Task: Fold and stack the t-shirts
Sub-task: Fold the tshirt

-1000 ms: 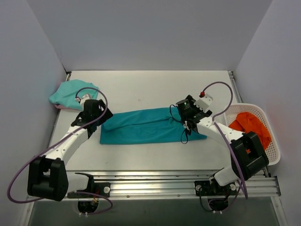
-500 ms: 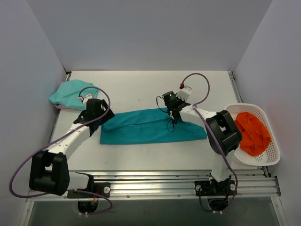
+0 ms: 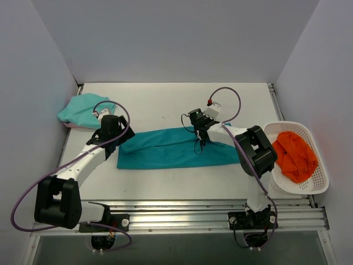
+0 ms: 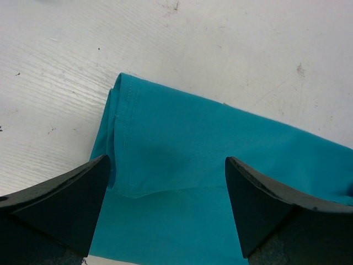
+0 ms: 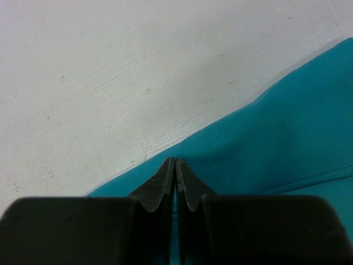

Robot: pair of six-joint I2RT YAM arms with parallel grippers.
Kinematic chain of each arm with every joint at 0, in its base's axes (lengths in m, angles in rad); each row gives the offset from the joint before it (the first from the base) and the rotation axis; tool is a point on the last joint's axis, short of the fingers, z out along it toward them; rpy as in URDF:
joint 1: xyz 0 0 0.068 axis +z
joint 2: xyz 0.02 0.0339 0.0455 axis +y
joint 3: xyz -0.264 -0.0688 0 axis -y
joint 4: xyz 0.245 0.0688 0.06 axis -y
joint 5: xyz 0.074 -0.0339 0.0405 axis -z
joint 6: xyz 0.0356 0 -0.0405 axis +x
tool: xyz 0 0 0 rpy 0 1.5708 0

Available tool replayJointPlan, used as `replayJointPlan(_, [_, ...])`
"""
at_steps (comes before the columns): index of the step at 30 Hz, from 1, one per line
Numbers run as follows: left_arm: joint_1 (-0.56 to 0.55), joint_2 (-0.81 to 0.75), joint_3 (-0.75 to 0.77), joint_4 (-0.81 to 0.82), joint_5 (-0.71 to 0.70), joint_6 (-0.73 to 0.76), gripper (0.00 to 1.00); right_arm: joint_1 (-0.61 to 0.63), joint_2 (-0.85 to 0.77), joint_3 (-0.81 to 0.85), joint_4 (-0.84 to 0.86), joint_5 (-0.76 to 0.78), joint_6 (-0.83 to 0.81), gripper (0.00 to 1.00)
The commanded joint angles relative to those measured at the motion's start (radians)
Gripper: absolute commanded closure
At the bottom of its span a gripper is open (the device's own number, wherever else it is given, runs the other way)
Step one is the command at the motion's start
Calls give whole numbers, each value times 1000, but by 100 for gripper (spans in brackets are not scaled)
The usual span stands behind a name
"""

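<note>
The dark teal t-shirt [image 3: 176, 148] is lying flat in the middle of the table [image 3: 165, 105]. It is folded into one long strip that is running from left to right.

The left gripper [image 3: 122, 142] is hanging over the left end of this shirt. Its two fingers are standing wide apart and are holding nothing. In the left wrist view, the left gripper [image 4: 166, 161] is looking down at the shirt [image 4: 209, 143], and the stitched end of the cloth is showing between the fingers.

The right gripper [image 3: 199, 136] is sitting at the far edge of the shirt, a little right of the middle. In the right wrist view, the right gripper [image 5: 175, 163] is squeezed tight, with its tips touching each other right at the edge of the teal cloth [image 5: 276, 143]. I cannot tell if any cloth is pinched between them.

The pale mint t-shirt [image 3: 83, 110] is lying bunched up in the far left corner, right beside the left gripper. An orange cloth [image 3: 295, 154] is sitting in a white basket [image 3: 322, 178] on the right.
</note>
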Motion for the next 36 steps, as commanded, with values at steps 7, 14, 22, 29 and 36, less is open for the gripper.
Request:
replayJointPlan(7, [-3,-28,9,42,11,13,6,8,-103,-85,-22,5,21,100])
replayJointPlan(14, [-3,-54,1,36,20,10,6,27,-140,-154,-60,-9,61,100])
replayJointPlan(22, [-3,-54,-6,39,25,8,6,168,-281,-265,-120,0,136,100])
replayJointPlan(29, [-5,-82,-14,31,24,11,6,442,-454,-426,-264,61,315,100])
replayJointPlan(36, [-3,-56,-2,42,33,5,6,654,-535,-329,-594,274,549,97])
